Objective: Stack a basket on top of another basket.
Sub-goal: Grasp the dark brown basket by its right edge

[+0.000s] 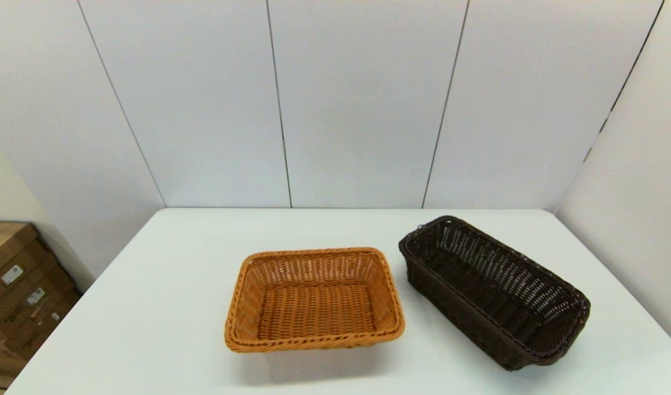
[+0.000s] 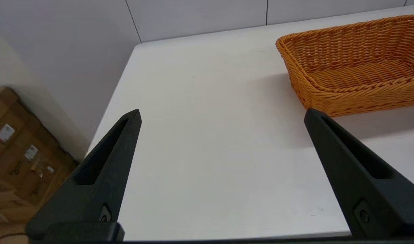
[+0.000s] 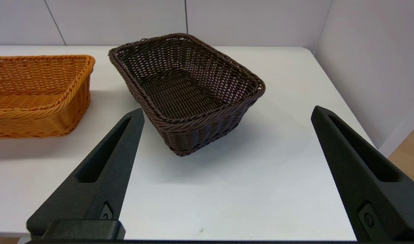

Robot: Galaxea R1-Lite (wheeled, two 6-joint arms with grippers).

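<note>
On the white surface [image 1: 148, 307] in the head view, the orange basket [image 1: 314, 299] sits upright near the middle, its long side facing the robot. Just to the right of the orange basket, with a bare strip of surface between them, stands the dark basket [image 1: 494, 291], turned at an angle so that one short end points toward the far edge and the other toward the near right corner. Both baskets hold nothing, and neither arm shows in this view. Left of the orange basket, past the surface's edge, brown cardboard boxes [image 1: 17, 285] stand on the floor, and pale wall panels [image 1: 357, 104] rise behind. From the left wrist, the left pincer [image 2: 222, 115] hangs over bare surface with its two black fingers [image 2: 105, 169] spread wide and nothing between them; the orange basket [image 2: 355, 64] lies beyond one fingertip, apart from it, and the boxes [image 2: 17, 159] show below the surface's edge. From the right wrist, the right pincer [image 3: 227, 113] is likewise spread wide and holds nothing, its fingers [image 3: 102, 173] short of the dark basket [image 3: 186, 88], which lies ahead, one corner nearest the camera. Beside the dark basket, apart from it, the orange basket [image 3: 37, 95] shows partly.
</note>
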